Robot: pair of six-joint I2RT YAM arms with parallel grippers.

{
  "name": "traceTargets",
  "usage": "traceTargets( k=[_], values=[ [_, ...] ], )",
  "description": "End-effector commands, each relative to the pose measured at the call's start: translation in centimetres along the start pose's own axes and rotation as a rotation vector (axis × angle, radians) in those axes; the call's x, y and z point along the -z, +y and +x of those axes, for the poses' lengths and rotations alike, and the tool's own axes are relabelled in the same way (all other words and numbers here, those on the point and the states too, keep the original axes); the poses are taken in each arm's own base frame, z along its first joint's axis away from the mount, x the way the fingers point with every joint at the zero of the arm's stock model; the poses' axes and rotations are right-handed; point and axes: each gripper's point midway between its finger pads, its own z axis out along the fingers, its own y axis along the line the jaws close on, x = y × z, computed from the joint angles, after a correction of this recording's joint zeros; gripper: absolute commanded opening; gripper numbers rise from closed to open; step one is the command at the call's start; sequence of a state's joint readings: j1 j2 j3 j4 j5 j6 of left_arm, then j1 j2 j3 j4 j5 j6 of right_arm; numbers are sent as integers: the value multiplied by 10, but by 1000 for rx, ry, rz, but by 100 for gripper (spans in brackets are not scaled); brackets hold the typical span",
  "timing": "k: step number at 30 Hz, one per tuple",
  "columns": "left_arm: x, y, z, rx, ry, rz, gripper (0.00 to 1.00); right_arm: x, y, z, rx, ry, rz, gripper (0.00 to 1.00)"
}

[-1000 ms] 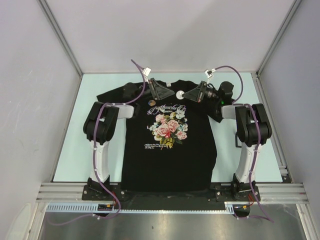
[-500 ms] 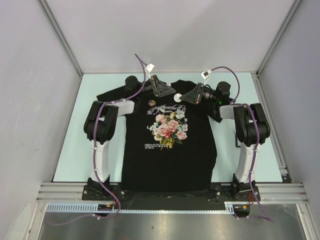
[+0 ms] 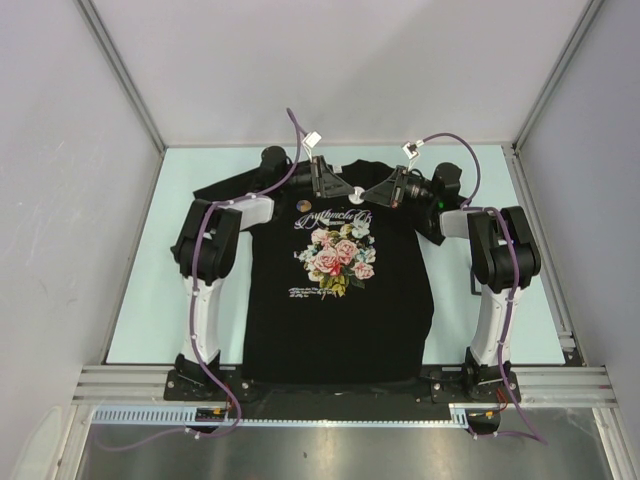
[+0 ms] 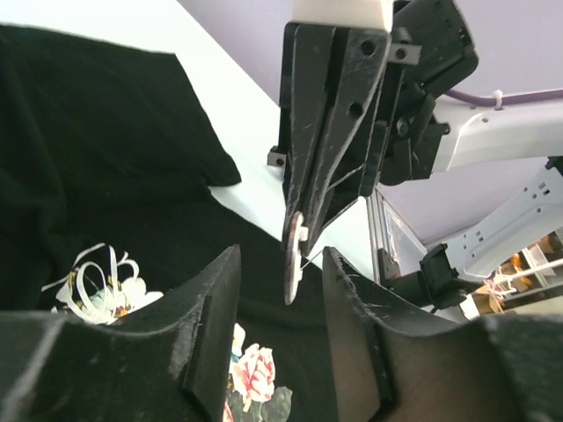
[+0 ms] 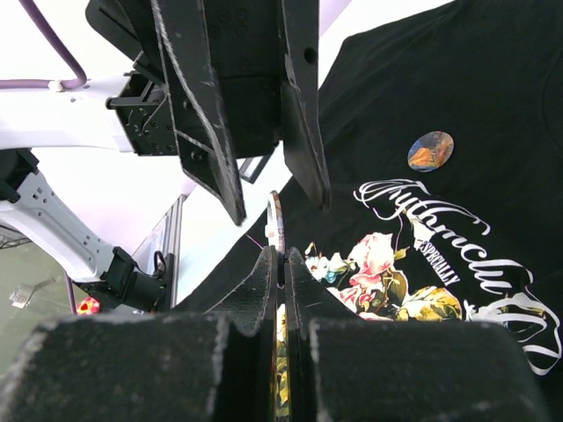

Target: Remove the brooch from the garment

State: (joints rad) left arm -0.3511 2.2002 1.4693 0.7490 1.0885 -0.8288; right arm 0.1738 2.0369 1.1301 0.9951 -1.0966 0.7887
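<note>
right claw (image 5: pixel 280 260) pinches a brooch (image 5: pixel 274 218); the garment's (image 5: pixel 493 105) small print (image 5: pixel 437 264) reads "especially".

The pale mint-green table (image 3: pixel 140 290) carried a black short-sleeved T-shirt (image 3: pixel 340 320) with a rose bouquet print. It lay spread flat, print up, hem at the near edge, collar toward the far edge, sleeves out sideways.

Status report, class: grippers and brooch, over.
Right gripper shut on thin white disc. Left gripper open, facing it. Round brooch on shirt chest. Nothing blocking.
</note>
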Motion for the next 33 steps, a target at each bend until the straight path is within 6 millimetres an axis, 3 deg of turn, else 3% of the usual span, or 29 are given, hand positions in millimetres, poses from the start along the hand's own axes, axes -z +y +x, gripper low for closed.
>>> traceTargets(
  k=[1, 7, 9, 11, 12, 14, 18, 20, 28, 33],
  values=[
    [-6, -14, -5, -65, 33, 51, 43, -5, 4, -14, 63, -18, -13, 0],
    [-5, -15, -5, -71, 27, 53, 25, -6, 6, -14, 68, -16, -15, 0],
    [-6, -19, -6, -82, 21, 57, 13, -7, 5, -14, 63, -18, -3, 1],
    [-5, -25, -12, -108, 2, 51, 1, -8, 0, -17, 65, -37, 24, 8],
    [-4, -22, -14, -116, -29, 27, 0, -9, -3, -16, 52, -39, 39, 21],
    [-1, -22, -21, -119, -67, 0, 0, -10, -7, -15, 45, -50, 56, 36],
    [6, -14, -36, -63, -194, -59, 0, -15, -1, -15, 57, -59, 40, 44],
    [10, -22, -39, -34, -240, -32, 0, -20, 3, -13, 60, -61, 31, 47],
    [19, -32, -44, 16, -341, 0, 0, -25, 9, -17, 66, -89, 14, 49],
    [20, -38, -46, 33, -365, 49, 0, -27, 10, -18, 71, -102, 14, 40]
  ],
)
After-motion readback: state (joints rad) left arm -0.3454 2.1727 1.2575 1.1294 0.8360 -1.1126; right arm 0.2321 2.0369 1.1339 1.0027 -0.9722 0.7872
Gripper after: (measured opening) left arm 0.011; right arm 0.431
